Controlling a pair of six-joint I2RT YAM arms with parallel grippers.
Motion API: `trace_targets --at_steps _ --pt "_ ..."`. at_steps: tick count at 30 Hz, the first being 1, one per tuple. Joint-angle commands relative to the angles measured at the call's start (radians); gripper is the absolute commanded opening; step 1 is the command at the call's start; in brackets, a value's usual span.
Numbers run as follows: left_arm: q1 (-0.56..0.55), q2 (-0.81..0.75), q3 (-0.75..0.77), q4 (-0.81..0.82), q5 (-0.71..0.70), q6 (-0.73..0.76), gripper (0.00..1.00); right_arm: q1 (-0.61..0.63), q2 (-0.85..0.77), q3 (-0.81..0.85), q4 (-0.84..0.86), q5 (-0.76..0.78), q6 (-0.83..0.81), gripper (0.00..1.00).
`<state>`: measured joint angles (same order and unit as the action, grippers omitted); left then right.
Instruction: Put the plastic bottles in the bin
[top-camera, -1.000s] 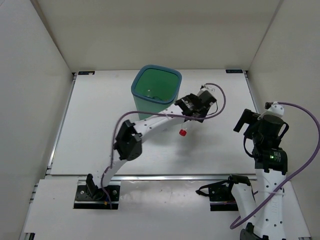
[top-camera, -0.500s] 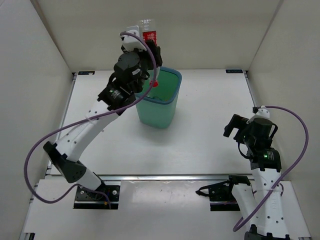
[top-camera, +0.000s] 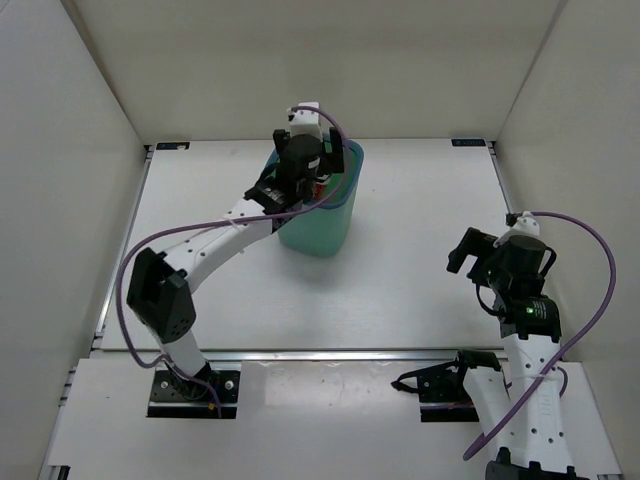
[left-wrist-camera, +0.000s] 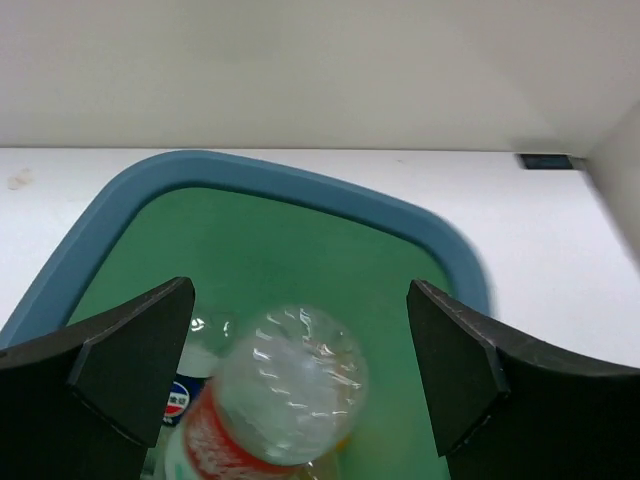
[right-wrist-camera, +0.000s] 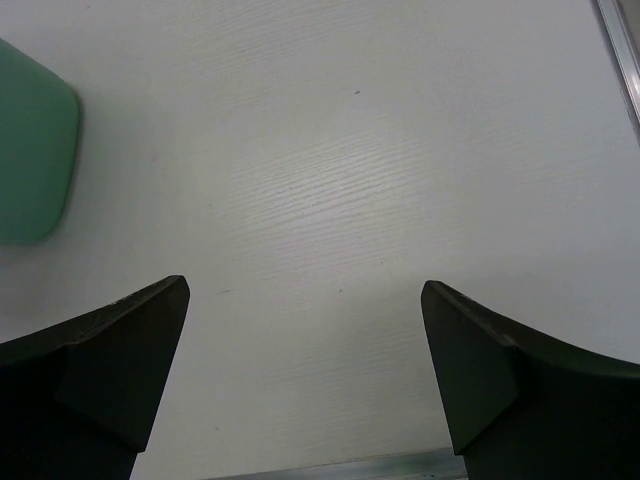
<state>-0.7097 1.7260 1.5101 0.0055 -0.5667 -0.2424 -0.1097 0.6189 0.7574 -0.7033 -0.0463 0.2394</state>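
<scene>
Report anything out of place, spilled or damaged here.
Nothing stands out. The tall teal plastic bin stands upright. The clear red-labelled plastic bottle is base-up within its mouth, between the fingers of the open left gripper, touching neither.

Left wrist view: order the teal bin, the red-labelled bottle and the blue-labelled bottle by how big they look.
1. Teal-green plastic bin, filling most of the view.
2. Clear plastic bottle with red label, nearer the camera.
3. Clear bottle with blue-marked label, only partly visible; the bottles' real sizes can't be compared.
</scene>
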Motion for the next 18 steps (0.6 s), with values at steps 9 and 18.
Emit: trace_targets --at_steps 9,18 --pt "0.254 -0.636 -0.224 -0.922 0.123 -0.362 0.99 0.005 0.019 -0.017 -0.074 0.045 -0.028 0.99" --pt "0.495 -0.904 -0.53 -1.139 0.091 -0.374 0.99 -0.084 0.061 0.013 -0.099 0.004 -0.078 0.99"
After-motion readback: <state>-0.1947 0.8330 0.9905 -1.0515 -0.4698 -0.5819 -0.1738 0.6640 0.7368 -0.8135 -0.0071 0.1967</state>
